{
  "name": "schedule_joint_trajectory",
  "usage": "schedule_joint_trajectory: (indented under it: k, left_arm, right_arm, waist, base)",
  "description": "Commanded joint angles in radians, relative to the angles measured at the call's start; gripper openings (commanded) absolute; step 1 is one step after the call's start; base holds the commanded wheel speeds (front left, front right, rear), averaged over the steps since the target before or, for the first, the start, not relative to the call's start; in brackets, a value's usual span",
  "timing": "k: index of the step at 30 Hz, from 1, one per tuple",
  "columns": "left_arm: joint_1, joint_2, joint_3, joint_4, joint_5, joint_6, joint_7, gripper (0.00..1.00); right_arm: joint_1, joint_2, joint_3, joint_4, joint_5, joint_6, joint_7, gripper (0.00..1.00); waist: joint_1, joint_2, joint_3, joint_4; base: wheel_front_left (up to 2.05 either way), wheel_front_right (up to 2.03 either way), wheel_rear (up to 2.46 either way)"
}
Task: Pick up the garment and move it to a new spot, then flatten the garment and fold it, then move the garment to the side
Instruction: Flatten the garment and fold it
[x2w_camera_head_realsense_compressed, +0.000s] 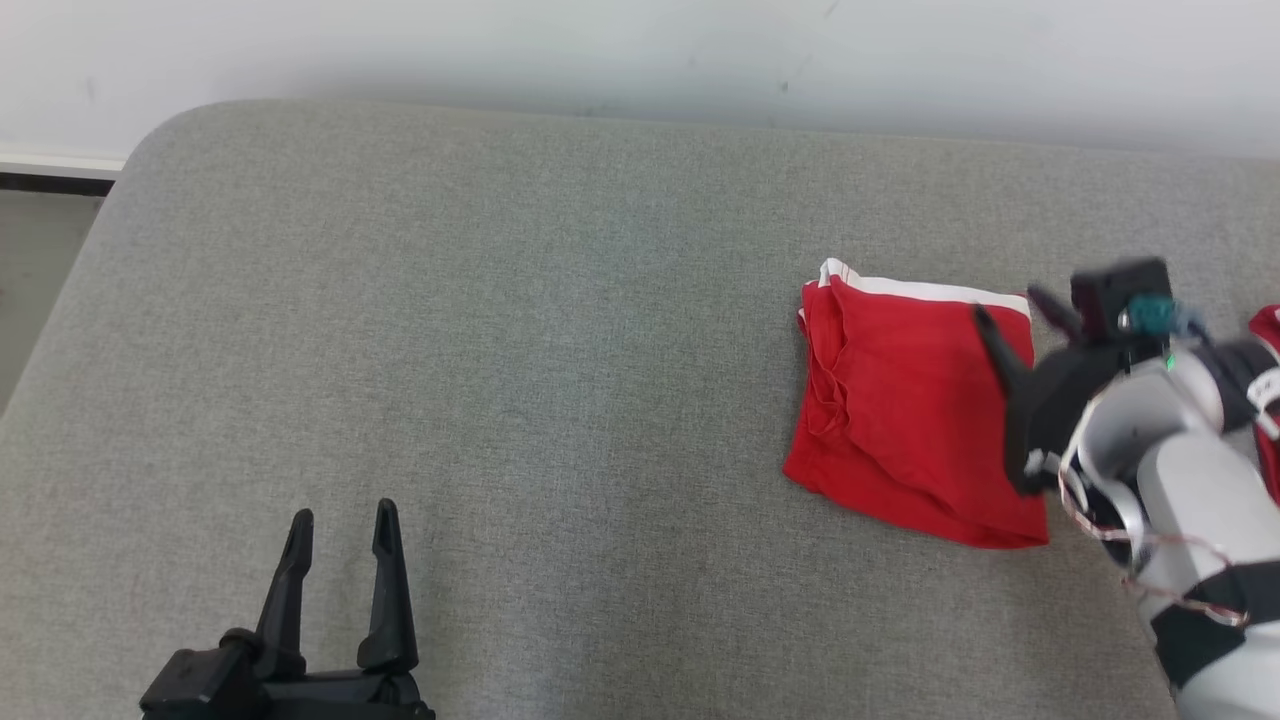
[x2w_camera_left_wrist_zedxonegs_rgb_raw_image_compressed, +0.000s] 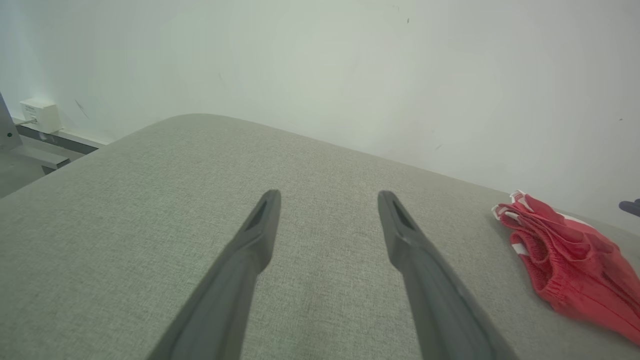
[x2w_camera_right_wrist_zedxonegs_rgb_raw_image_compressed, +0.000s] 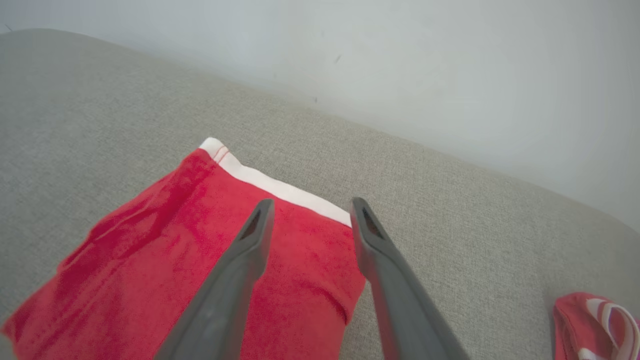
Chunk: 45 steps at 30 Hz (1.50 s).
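Basically you're near the end: on the wide grey fabric cushion (x2w_camera_head_realsense_compressed: 500, 350), the folded red cloth garment with white trim (x2w_camera_head_realsense_compressed: 900, 420) lies flat at far right. Your right gripper (x2w_camera_head_realsense_compressed: 1008, 305) hangs over its right edge, jaws apart, empty. The left gripper (x2w_camera_head_realsense_compressed: 343, 512) is wide open and empty, near left. Fold and side move look done.

The red garment (x2w_camera_head_realsense_compressed: 905, 420) is viewed from high above by the head view, facing the white wall (x2w_camera_head_realsense_compressed: 640, 50). It is seen from low and well to its left in the left wrist view, and from close above it in the right wrist view; garment and wall are shared by all three.
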<state>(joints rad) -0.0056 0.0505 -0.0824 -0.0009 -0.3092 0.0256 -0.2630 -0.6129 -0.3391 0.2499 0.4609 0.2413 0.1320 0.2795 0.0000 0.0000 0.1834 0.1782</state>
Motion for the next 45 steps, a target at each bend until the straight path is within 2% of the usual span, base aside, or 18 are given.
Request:
schedule_joint_trajectory:
  k: [1,4,9,12,14,22,25,28,29,30,31,38,42,45]
  left_arm:
    - [-0.004,0.0,-0.001,-0.005,0.001,-0.001,-0.002,1.0]
    - [-0.008,0.0,-0.006,-0.007,-0.001,0.002,-0.002,1.0]
    - [-0.015,0.0,-0.009,-0.008,-0.004,0.003,-0.002,1.0]
    - [-0.016,0.0,-0.006,-0.007,-0.003,0.003,-0.002,1.0]
    - [-0.014,0.0,-0.007,-0.004,-0.001,0.003,-0.002,1.0]
    - [-0.003,0.0,-0.004,0.0,0.004,0.004,-0.002,1.0]
    - [0.009,0.0,0.006,0.003,0.006,0.006,-0.002,1.0]
    - [0.014,0.0,0.024,0.001,0.005,0.009,-0.002,1.0]
    - [0.017,0.0,0.029,-0.001,0.001,0.009,-0.002,1.0]
    - [0.02,0.0,0.035,-0.003,-0.004,0.01,-0.002,1.0]
    - [0.024,0.0,0.041,-0.005,-0.007,0.011,-0.002,1.0]
    - [0.041,0.0,0.073,-0.009,-0.014,0.008,-0.002,1.0]
    - [0.059,0.0,0.097,-0.004,-0.001,-0.006,-0.002,1.0]
    - [0.06,0.0,0.113,0.011,0.011,-0.016,-0.002,1.0]
  right_arm:
    - [0.019,0.001,0.001,0.006,-0.01,-0.003,-0.005,0.0]
    - [0.057,0.007,-0.006,0.03,-0.046,-0.003,-0.038,0.0]
    - [0.097,0.073,0.054,0.06,-0.056,-0.003,-0.1,0.0]
    - [0.103,0.112,0.126,0.074,-0.056,-0.003,-0.12,0.0]
    - [0.106,0.148,0.209,0.096,-0.038,-0.003,-0.128,0.0]
    - [0.098,0.186,0.382,0.1,0.05,-0.003,-0.154,0.0]
    - [0.101,0.18,0.382,0.055,0.092,-0.003,-0.206,0.0]
    - [0.127,0.173,0.326,-0.004,0.116,-0.003,-0.28,0.0]
    - [0.139,0.17,0.3,-0.026,0.119,-0.003,-0.306,0.07]
    - [0.153,0.168,0.271,-0.049,0.119,-0.003,-0.328,0.44]
    - [0.167,0.166,0.242,-0.07,0.116,-0.003,-0.348,1.0]
    - [0.285,0.183,0.055,-0.186,0.107,-0.003,-0.429,1.0]
    - [0.363,0.195,-0.071,-0.227,0.081,-0.003,-0.44,1.0]
    - [0.397,0.195,-0.111,-0.236,0.06,-0.003,-0.446,1.0]
  waist:
    - [0.0,0.0,0.001,0.001]
    - [0.0,0.0,0.007,0.002]
    - [0.0,0.0,0.017,0.007]
    - [0.0,0.0,0.018,0.008]
    - [0.0,0.0,0.013,0.011]
    - [0.0,0.0,-0.007,0.002]
    - [0.0,0.0,-0.023,-0.011]
    - [0.0,0.0,-0.045,-0.033]
    - [0.0,0.0,-0.052,-0.041]
    - [0.0,0.0,-0.061,-0.051]
    - [0.0,0.0,-0.067,-0.059]
    - [0.0,0.0,-0.107,-0.122]
    - [0.0,0.0,-0.134,-0.17]
    - [0.0,0.0,-0.149,-0.198]
  base:
    - [0.0,0.0,0.0]
    - [0.0,0.0,0.0]
    - [0.0,0.0,0.0]
    - [0.0,0.0,0.0]
    - [0.0,0.0,0.0]
    - [0.0,0.0,0.0]
    - [0.0,0.0,0.0]
    - [0.0,0.0,0.0]
    - [0.0,0.0,0.0]
    - [0.0,0.0,0.0]
    - [0.0,0.0,0.0]
    - [0.0,0.0,0.0]
    - [0.0,0.0,0.0]
    - [0.0,0.0,0.0]
